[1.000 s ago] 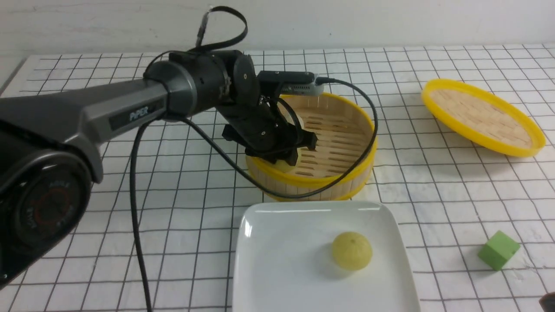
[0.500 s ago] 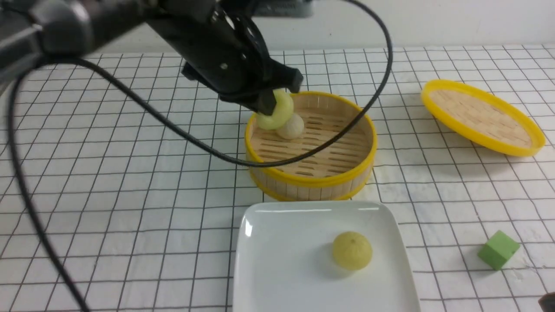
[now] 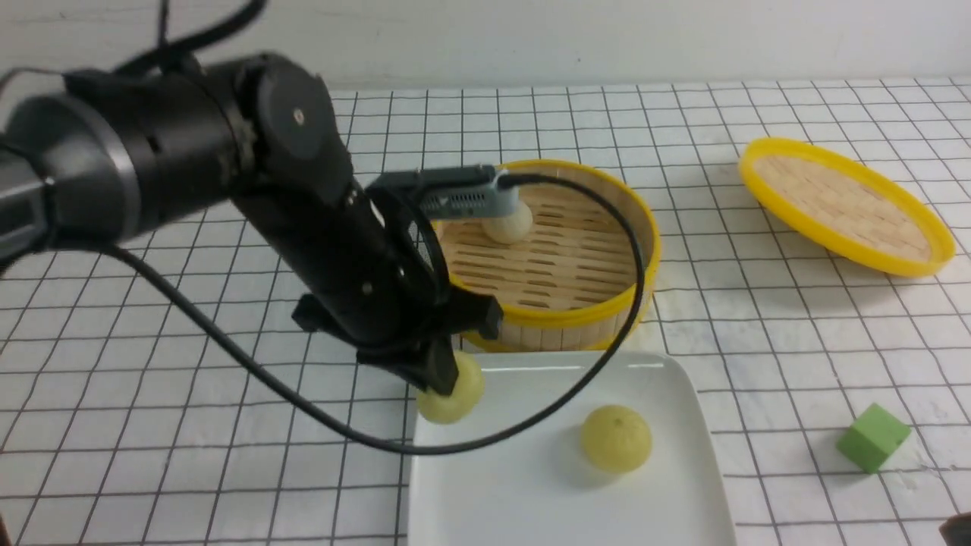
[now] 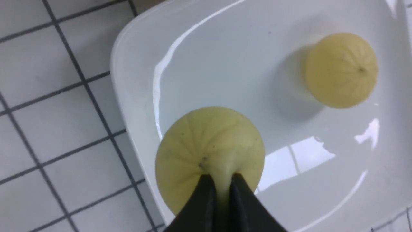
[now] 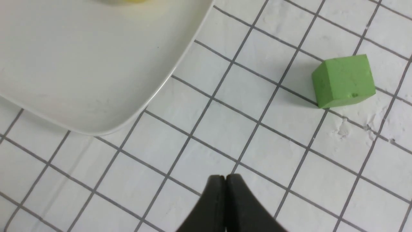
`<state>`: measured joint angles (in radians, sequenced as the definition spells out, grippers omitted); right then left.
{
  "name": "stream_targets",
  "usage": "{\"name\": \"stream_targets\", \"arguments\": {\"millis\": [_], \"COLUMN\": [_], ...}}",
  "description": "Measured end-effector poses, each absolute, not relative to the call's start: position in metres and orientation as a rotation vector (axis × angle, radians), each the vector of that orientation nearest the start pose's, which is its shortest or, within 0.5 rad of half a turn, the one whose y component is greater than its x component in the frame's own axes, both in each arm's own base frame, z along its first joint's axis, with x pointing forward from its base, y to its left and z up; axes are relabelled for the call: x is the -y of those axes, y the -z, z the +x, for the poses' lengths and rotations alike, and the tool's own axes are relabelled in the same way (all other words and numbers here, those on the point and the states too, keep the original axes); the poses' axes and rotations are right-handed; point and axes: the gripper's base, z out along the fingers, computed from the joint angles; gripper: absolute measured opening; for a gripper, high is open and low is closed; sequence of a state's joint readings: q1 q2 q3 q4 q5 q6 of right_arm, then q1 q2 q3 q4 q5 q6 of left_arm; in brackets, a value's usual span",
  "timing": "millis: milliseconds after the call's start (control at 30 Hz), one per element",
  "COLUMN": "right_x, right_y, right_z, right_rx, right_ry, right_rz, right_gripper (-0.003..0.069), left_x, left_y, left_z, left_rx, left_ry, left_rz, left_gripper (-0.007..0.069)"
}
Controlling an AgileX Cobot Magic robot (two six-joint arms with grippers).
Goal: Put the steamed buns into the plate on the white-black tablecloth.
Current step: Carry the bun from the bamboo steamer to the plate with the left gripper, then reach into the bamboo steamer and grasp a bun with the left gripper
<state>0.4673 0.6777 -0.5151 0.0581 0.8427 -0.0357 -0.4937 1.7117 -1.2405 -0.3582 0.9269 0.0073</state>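
While yellow-green bun (image 3: 454, 394) is being pinched by left pincer (image 3: 446, 377) over upper-left rim of plate (image 3: 531, 493), release is being advised only after inward shift, clear of resting bun (image 3: 615, 438).

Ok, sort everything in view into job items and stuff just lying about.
Job: held bun in the left gripper, second bun on the plate, beige bun in the bamboo steamer, white-black tablecloth.
Lying about: steamer lid, green cube.

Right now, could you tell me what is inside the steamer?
One beige bun sits on the steamer's slats near the far rim. The left arm's camera covers the bun's top and some floor beside it.
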Motion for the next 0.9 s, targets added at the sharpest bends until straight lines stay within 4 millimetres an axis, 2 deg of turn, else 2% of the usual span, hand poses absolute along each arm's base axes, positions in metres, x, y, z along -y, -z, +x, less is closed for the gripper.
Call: {"name": "stream_targets", "arguments": {"millis": [67,167,267,367,400,433,467,500,533,600,633,667,700,767,833,900], "right_x": [-0.054,-0.054,-0.054,-0.054,-0.054,-0.054,-0.054,-0.054,-0.054,-0.054,-0.054,-0.054,-0.054,-0.054,-0.054,-0.054], "right_y": [-0.261,-0.261,-0.261,-0.261,-0.261,-0.261,-0.261,-0.261,-0.261,-0.261,-0.261,-0.261,-0.261,-0.261,-0.261,-0.262], "right_z": [0.097,0.097,0.097,0.097,0.097,0.097,0.097,0.097,0.097,0.097,0.097,0.097,0.097,0.098,0.098,0.098], "right_rx": [-2.433,-2.433,-2.433,-2.433,-2.433,-2.433,-2.433,-2.433,-2.433,-2.433,-2.433,-2.432,-2.432,-2.431,-2.427,-2.421], "right_ry": [-0.251,-0.251,-0.251,-0.251,-0.251,-0.251,-0.251,-0.251,-0.251,-0.251,-0.251,-0.252,-0.252,-0.252,-0.253,-0.254], "right_rz": [-0.594,-0.594,-0.594,-0.594,-0.594,-0.594,-0.594,-0.594,-0.594,-0.594,-0.594,-0.593,-0.593,-0.593,-0.592,-0.59], "right_gripper": [0.0013,0.0017,0.0019,0.002,0.0021,0.0023,0.0025,0.0027,0.0029,0.0031,0.0035,0.0036,0.0038,0.0041,0.0044,0.0047], "left_x": [0.188,0.193,0.194,0.196,0.196,0.199,0.2,0.203,0.206,0.208,0.21,0.212,0.214,0.218,0.223,0.23], "left_y": [-0.23,-0.214,-0.208,-0.215,-0.216,-0.225,-0.23,-0.243,-0.26,-0.269,-0.283,-0.287,-0.296,-0.302,-0.301,-0.303], "left_z": [0.293,0.3,0.302,0.306,0.306,0.31,0.312,0.317,0.324,0.329,0.336,0.341,0.349,0.363,0.376,0.389], "left_rx": [-2.9,-2.919,-2.936,-2.93,-2.931,-2.912,-2.899,-2.871,-2.824,-2.801,-2.764,-2.751,-2.729,-2.711,-2.713,-2.687], "left_ry": [0.551,0.573,0.572,0.586,0.587,0.598,0.603,0.616,0.628,0.63,0.629,0.622,0.605,0.563,0.542,0.542], "left_rz": [0.448,0.403,0.364,0.333,0.334,0.336,0.338,0.334,0.326,0.305,0.277,0.261,0.247,0.245,0.243,0.241], "left_gripper": [0.0088,0.0177,0.028,0.0375,0.0381,0.0417,0.0429,0.0444,0.0439,0.0419,0.0367,0.0323,0.0243,0.0101,0.0037,0.0009]}}
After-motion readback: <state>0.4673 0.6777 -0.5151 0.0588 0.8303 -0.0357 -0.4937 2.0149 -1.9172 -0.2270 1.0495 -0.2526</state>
